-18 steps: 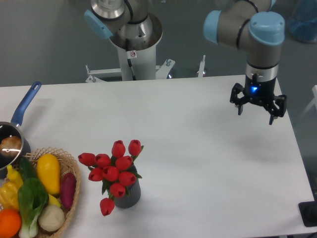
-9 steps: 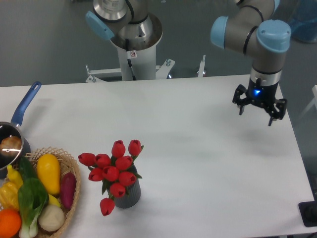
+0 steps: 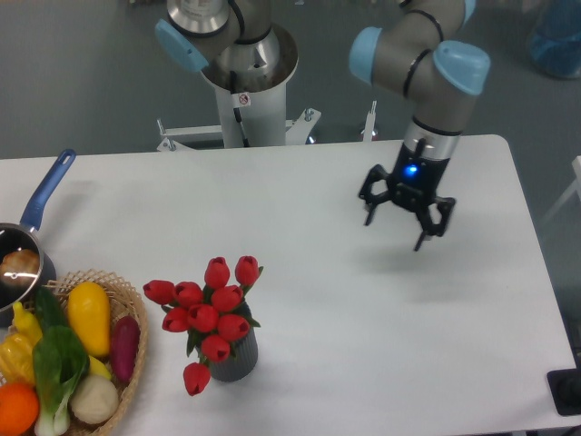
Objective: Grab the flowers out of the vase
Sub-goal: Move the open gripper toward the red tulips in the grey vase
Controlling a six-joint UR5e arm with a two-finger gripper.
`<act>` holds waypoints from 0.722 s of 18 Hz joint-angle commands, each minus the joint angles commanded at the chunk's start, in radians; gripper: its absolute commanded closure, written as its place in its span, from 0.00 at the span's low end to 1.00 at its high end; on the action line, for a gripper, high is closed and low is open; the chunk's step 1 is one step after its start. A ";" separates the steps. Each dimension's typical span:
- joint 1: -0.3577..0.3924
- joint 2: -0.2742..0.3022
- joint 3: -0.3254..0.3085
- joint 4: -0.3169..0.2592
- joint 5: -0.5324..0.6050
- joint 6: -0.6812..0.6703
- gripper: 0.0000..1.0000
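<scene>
- Camera view: red tulips (image 3: 206,313) stand bunched in the dark ribbed vase (image 3: 234,360) near the table's (image 3: 363,363) front edge, one bud drooping over the vase's left side.
- Just left of them sits a wicker basket (image 3: 136,341) of vegetables; beyond it, a blue-handled saucepan (image 3: 27,245).
- Well apart, up and to the right, the gripper (image 3: 405,218) hangs above the table, fingers spread wide, holding nothing.

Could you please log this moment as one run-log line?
phase: approach | hand: open, empty, above table, right of flowers | flowers: in vase, untouched
</scene>
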 joint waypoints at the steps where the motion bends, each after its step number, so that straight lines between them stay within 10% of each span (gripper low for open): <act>1: -0.028 0.002 0.000 -0.008 -0.035 -0.023 0.00; 13: -0.215 -0.098 0.089 0.017 -0.385 -0.075 0.00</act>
